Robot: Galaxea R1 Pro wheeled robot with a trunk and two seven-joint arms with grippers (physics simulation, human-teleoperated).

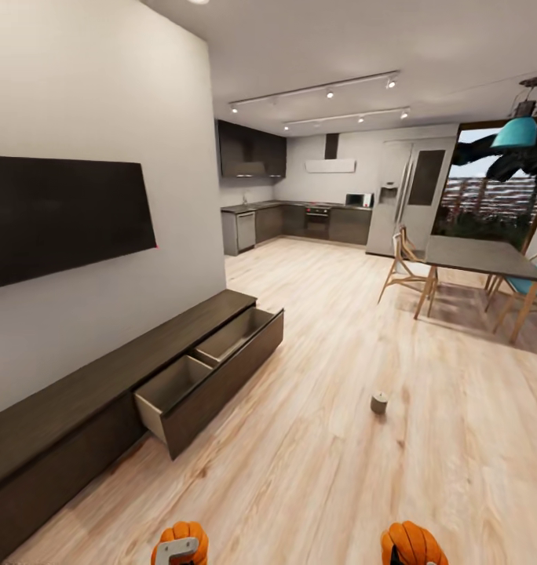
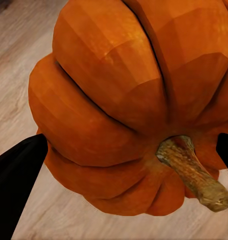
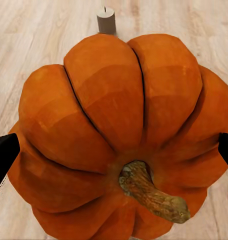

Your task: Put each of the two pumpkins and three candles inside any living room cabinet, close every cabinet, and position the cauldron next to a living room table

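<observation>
Two orange ribbed pumpkins are held low in front of me, over the wood floor. My left gripper (image 1: 177,552) is shut on one pumpkin (image 1: 188,535) (image 2: 119,85), with a black finger (image 2: 16,182) on each side of it. My right gripper (image 1: 408,553) is shut on the other pumpkin (image 1: 415,541) (image 3: 109,100). A beige candle (image 1: 379,403) (image 3: 106,20) stands upright on the floor ahead of my right hand. The long dark cabinet (image 1: 104,377) runs along the left wall, with one drawer (image 1: 213,392) pulled open; its two pale compartments look empty. The cauldron is out of view.
A black TV (image 1: 64,216) hangs above the cabinet. A dining table (image 1: 480,257) with wooden chairs (image 1: 406,271) stands at the far right. The kitchen counters (image 1: 300,224) and fridge (image 1: 406,196) are at the back. Open wood floor (image 1: 315,471) lies between me and the drawer.
</observation>
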